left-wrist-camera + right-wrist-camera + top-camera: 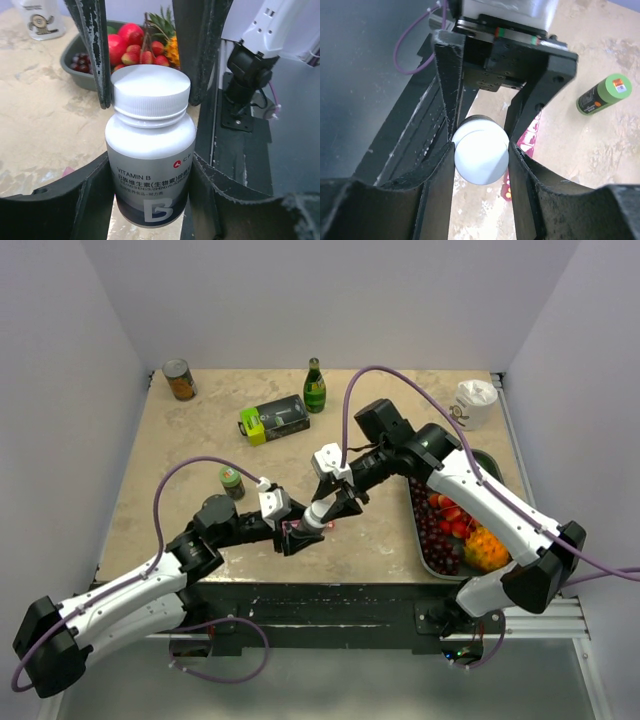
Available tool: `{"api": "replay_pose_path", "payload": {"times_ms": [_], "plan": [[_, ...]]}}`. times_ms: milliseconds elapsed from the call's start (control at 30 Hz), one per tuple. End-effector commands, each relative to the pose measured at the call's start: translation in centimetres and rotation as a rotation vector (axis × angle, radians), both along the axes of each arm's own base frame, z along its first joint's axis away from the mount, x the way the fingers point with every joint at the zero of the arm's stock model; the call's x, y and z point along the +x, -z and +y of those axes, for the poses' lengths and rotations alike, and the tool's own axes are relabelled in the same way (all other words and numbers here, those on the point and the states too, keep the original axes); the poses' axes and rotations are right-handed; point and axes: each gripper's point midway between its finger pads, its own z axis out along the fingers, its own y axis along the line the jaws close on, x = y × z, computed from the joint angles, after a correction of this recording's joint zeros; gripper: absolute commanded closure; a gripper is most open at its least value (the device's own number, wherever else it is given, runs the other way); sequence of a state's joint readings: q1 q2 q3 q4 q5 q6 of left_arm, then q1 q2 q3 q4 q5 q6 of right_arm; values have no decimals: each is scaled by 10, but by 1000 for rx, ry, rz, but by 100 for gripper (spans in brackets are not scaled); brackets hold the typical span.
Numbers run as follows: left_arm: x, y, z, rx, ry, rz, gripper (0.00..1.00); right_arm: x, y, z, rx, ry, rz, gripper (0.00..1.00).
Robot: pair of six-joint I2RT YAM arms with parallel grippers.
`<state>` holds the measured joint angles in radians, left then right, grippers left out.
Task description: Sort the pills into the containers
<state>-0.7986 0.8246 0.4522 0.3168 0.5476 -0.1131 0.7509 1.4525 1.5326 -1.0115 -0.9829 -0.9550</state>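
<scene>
A white Vitamin B bottle [150, 165] with a white screw cap [150, 92] is held above the table near its front edge. My left gripper [150, 162] is shut on the bottle's body; in the top view it [297, 533] sits just left of the bottle [318, 516]. My right gripper [481, 150] is shut on the cap [480, 156] from the far side; in the top view it [338, 505] meets the left gripper. The pink pill organiser [529, 137] lies on the table under the bottle, mostly hidden. No loose pills show.
A dark fruit tray [478, 462] stands at the right, also in the left wrist view [75, 60]. A small green bottle [232, 481] stands left of the grippers. A can [180, 379], a green glass bottle [315, 386], a green-black box [273, 420] and a white cup [474, 403] are at the back.
</scene>
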Motion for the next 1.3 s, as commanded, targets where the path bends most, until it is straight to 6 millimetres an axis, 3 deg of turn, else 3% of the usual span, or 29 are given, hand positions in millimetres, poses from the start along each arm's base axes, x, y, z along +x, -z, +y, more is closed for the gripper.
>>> {"api": "replay_pose_path", "payload": {"times_ms": [0, 133, 400, 533, 633, 700, 833, 900, 933, 1000, 1100, 1200, 1267], "plan": [[28, -79, 17, -241, -189, -248, 100, 1, 4, 8, -44, 174, 190, 68], [49, -94, 27, -292, -321, -308, 100, 26, 7, 19, -51, 372, 291, 79], [101, -100, 48, -327, -616, -326, 100, 80, 39, 21, -129, 746, 345, 86], [118, -99, 48, -333, -687, -299, 100, 91, 52, 27, -142, 800, 374, 84], [122, -90, 42, -319, -678, -280, 100, 87, 47, 35, -136, 759, 411, 74], [119, -80, 37, -295, -647, -272, 100, 85, 33, 38, -112, 722, 402, 65], [106, -58, 35, -228, -575, -258, 100, 81, -5, 32, -32, 636, 370, 24], [97, -50, 37, -211, -535, -253, 100, 85, -30, 23, 32, 607, 317, 13], [91, -41, 34, -179, -495, -237, 100, 80, -36, 19, 46, 557, 300, 2], [78, -32, 33, -147, -426, -221, 100, 79, -55, 8, 88, 508, 247, 1], [58, -28, 30, -122, -322, -202, 100, 58, -69, -6, 108, 344, 104, 1], [37, -28, 22, -112, -199, -176, 100, 33, -68, -20, 112, 183, -23, 1], [19, -33, 14, -122, -89, -165, 100, 13, -57, -28, 93, 58, -75, 1]]}}
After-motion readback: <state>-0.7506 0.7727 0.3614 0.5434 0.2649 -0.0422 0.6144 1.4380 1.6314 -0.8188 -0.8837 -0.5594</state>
